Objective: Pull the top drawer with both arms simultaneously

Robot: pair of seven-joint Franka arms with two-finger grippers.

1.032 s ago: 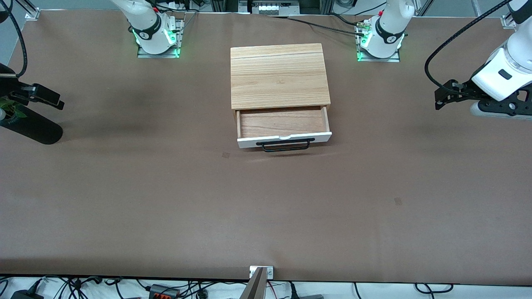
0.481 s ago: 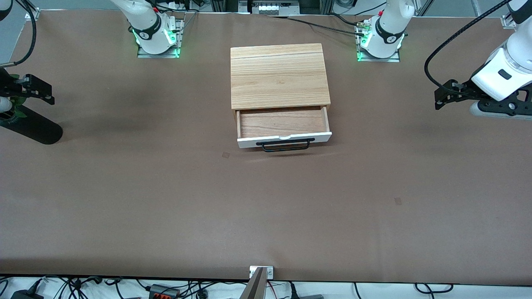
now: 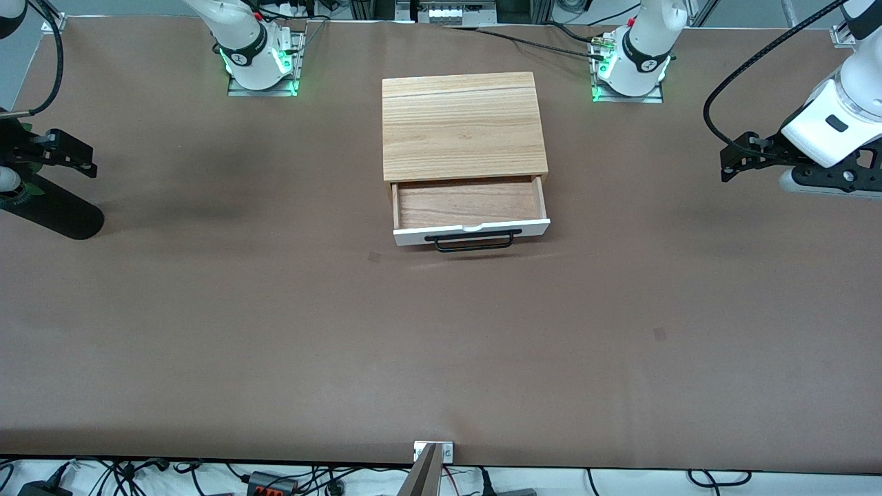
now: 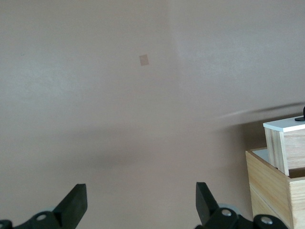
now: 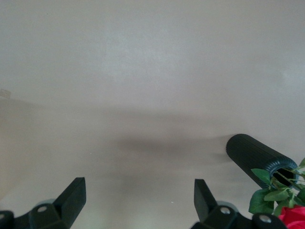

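The top drawer (image 3: 472,231) stands pulled out of the light wood cabinet (image 3: 462,124). Its brown inside (image 3: 468,203) is bare, and its black bar handle (image 3: 474,240) faces the front camera. My left gripper (image 3: 727,165) hangs open over the table at the left arm's end, well apart from the drawer. In the left wrist view the gripper (image 4: 139,200) holds nothing, and the drawer's corner (image 4: 286,128) shows at the edge. My right gripper (image 3: 83,160) hovers open at the right arm's end, and in its wrist view the gripper (image 5: 138,195) is also empty.
A black cylinder vase (image 3: 55,213) with green leaves and a red flower (image 5: 290,217) stands on the table under the right gripper. Small dark marks (image 3: 374,257) (image 3: 659,334) dot the brown table cover. A metal bracket (image 3: 433,451) sits at the front edge.
The right gripper has turned a little but barely shifted. The left arm and the drawer have not moved.
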